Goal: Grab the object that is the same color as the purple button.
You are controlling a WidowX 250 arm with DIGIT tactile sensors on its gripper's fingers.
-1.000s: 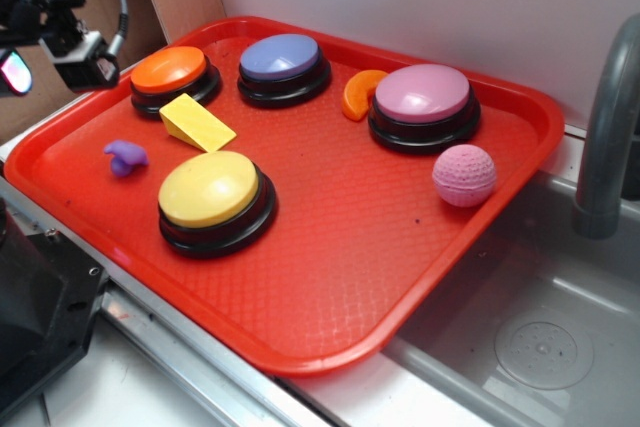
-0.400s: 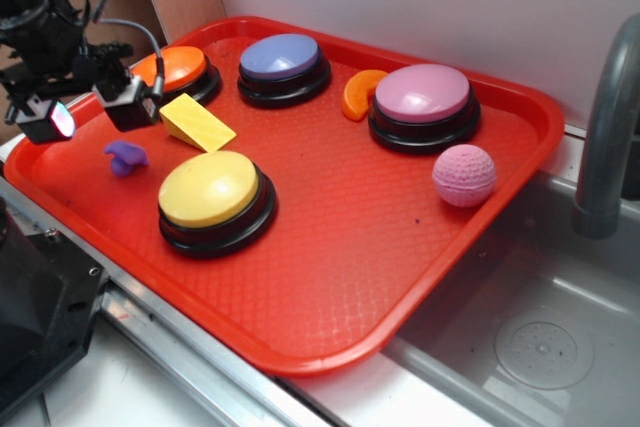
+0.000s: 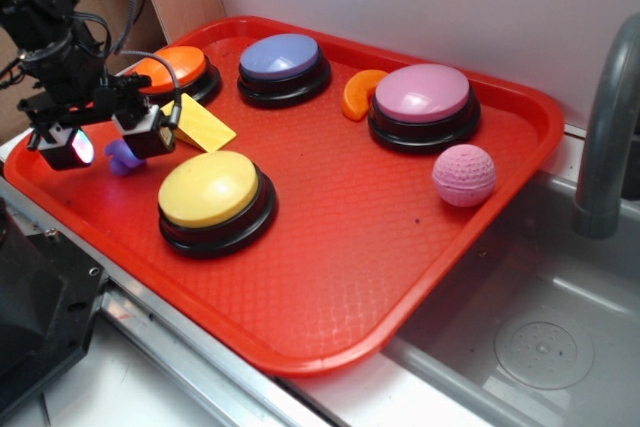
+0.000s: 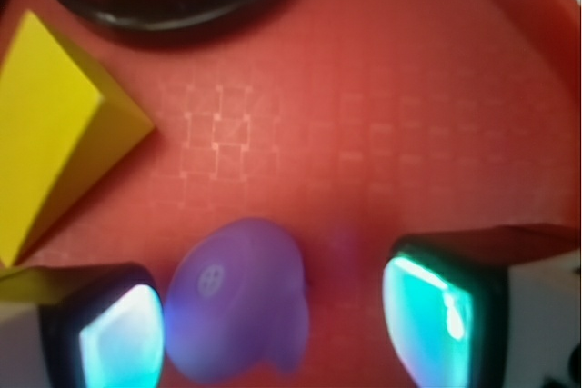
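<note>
Black gripper (image 3: 108, 142) low over the tray's (image 3: 330, 277) left end, jaws spread wide, nothing gripped. Glowing teal pads (image 4: 427, 315) either side of the purple toy (image 4: 238, 311) in the wrist view, toy sitting between them, closer to the left pad, gap still showing on the right. Same toy (image 3: 122, 155) peeking out between the fingers in the exterior view, flat on the tray. Yellow wedge (image 3: 203, 123) just behind, orange button (image 3: 170, 69) past that. Yellow button (image 3: 213, 195) near the gripper's right. Purple button (image 3: 283, 59) at the back edge, well apart from the toy. Orange crescent (image 3: 358, 94), pink button (image 3: 424, 102) and pink ball (image 3: 464, 175) way over toward the sink (image 3: 540, 337).
</note>
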